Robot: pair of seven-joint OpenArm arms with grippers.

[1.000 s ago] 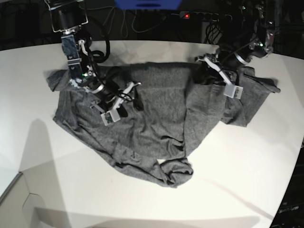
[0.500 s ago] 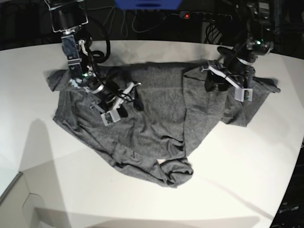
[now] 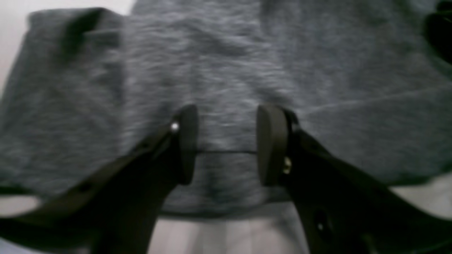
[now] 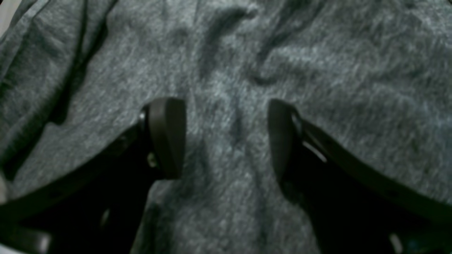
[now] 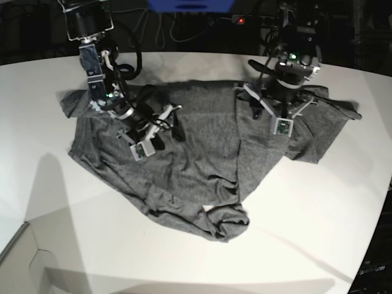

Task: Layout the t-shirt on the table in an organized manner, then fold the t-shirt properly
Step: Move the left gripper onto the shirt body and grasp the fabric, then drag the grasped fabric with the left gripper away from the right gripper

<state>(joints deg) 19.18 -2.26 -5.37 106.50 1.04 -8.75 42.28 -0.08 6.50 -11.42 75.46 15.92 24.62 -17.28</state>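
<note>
The dark grey t-shirt (image 5: 202, 153) lies crumpled and spread across the white table (image 5: 318, 202), with one flap folded over near its right side. My left gripper (image 5: 269, 111) hovers over the shirt's upper right part. In the left wrist view its fingers (image 3: 272, 141) stand apart above the cloth (image 3: 226, 63), and nothing is between them. My right gripper (image 5: 166, 136) sits over the shirt's upper left area. In the right wrist view its fingers (image 4: 167, 137) are spread wide over wrinkled fabric (image 4: 317, 53) and hold nothing.
A power strip with a red light (image 5: 241, 20) and cables run along the dark back edge, next to a blue object (image 5: 190, 5). The table's curved edge drops off at the right (image 5: 373, 245). A grey panel (image 5: 18, 257) sits at the front left corner.
My left arm has swung leftward over the shirt's upper right part, and its jaws have opened wider. The right arm has not moved.
</note>
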